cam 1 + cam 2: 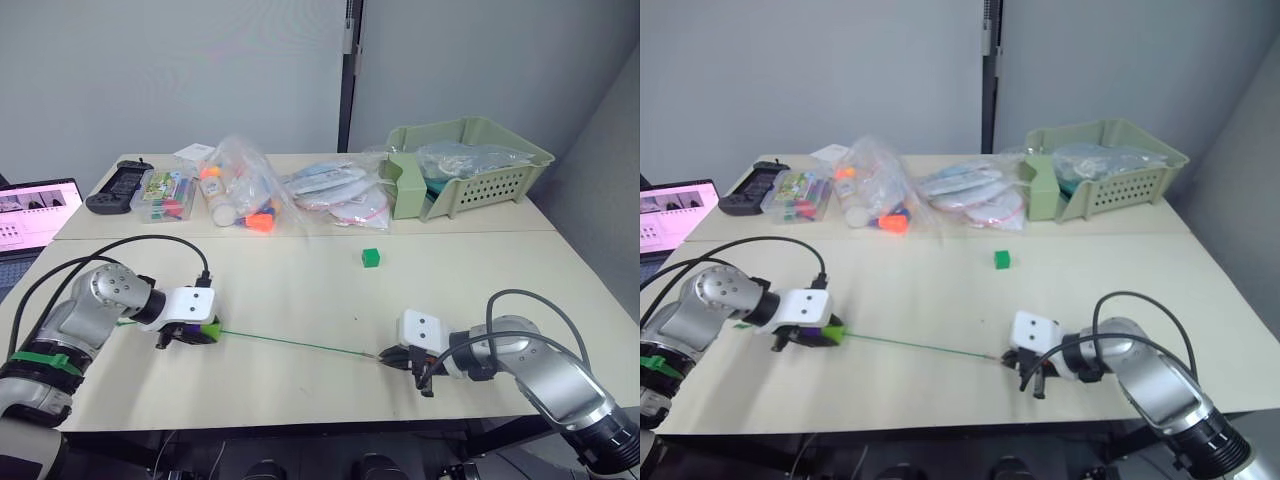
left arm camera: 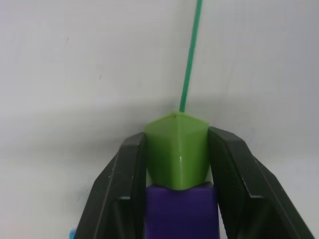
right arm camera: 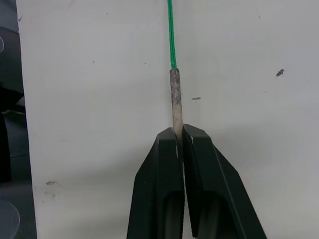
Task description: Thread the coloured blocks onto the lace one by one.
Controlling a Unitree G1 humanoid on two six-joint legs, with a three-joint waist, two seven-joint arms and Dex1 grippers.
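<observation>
Lace (image 1: 290,343) runs taut across the table (image 1: 300,290) near its front edge, between both grippers. Cord looks limp and light; only the stiff pale tip (image 3: 175,97) gives purchase. Right gripper (image 3: 179,137) lies low, jaws pinched on that tip. Left gripper (image 2: 177,149) points steeply down, jaws clamped on the light green block (image 2: 177,149), purple block (image 2: 180,211) behind. Spare green block (image 1: 371,258) sits mid-table.
</observation>
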